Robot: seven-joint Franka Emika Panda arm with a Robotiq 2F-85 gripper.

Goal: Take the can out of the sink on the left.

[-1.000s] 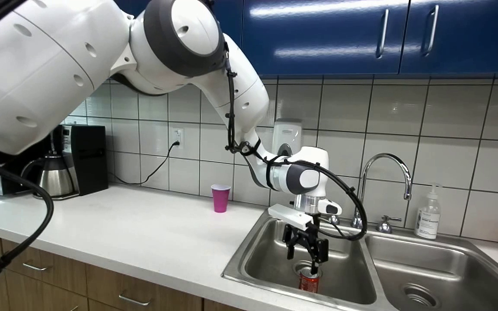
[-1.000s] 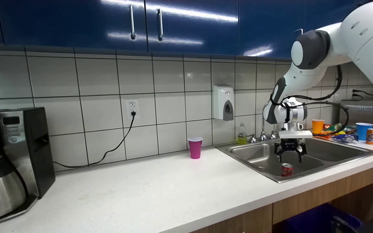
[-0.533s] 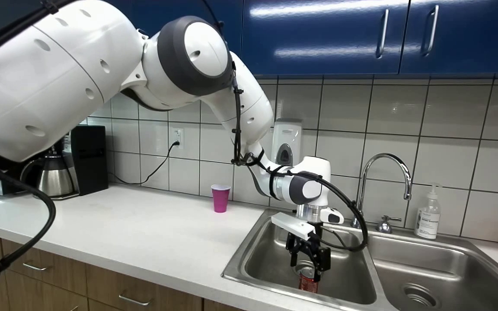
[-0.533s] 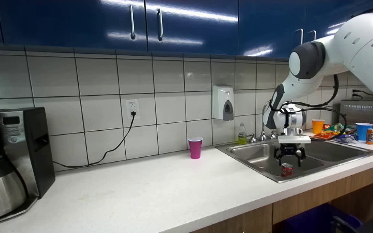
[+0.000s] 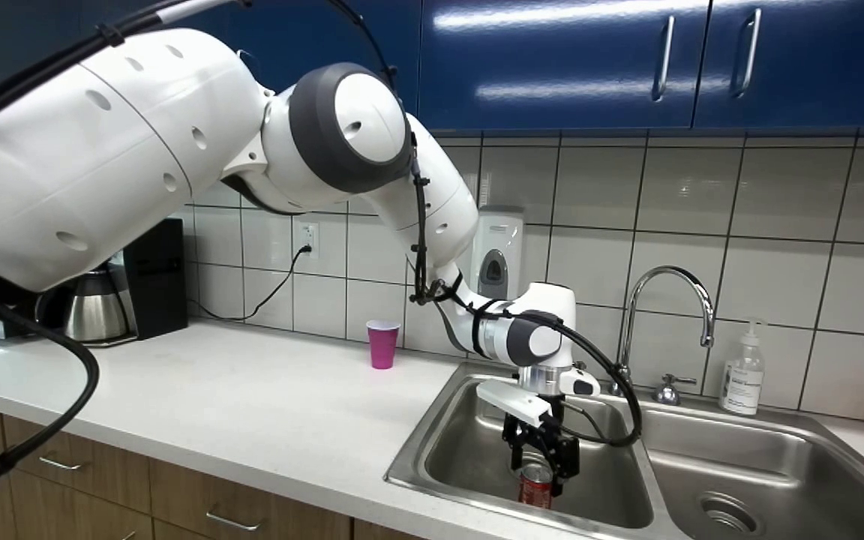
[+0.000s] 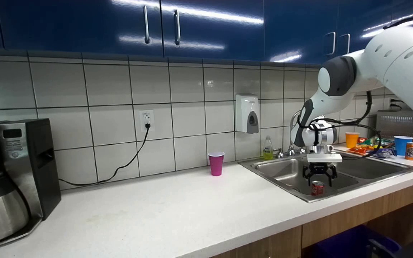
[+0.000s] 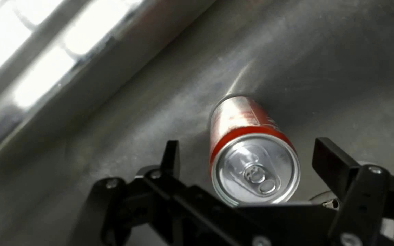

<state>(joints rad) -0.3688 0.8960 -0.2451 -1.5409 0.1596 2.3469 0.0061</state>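
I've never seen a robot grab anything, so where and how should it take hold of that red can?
By its upper sides, I'd say, from above: the red can stands upright in the sink, and in the wrist view the gripper is open, with jaws either side of it. Its round body should suit a two-sided squeeze.

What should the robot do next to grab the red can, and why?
Probably lower the open gripper a little. In the wrist view, the red can shows between its fingers, touching neither, and in an exterior view the fingertips look about level with the can's top, so a deeper grip may hold better.
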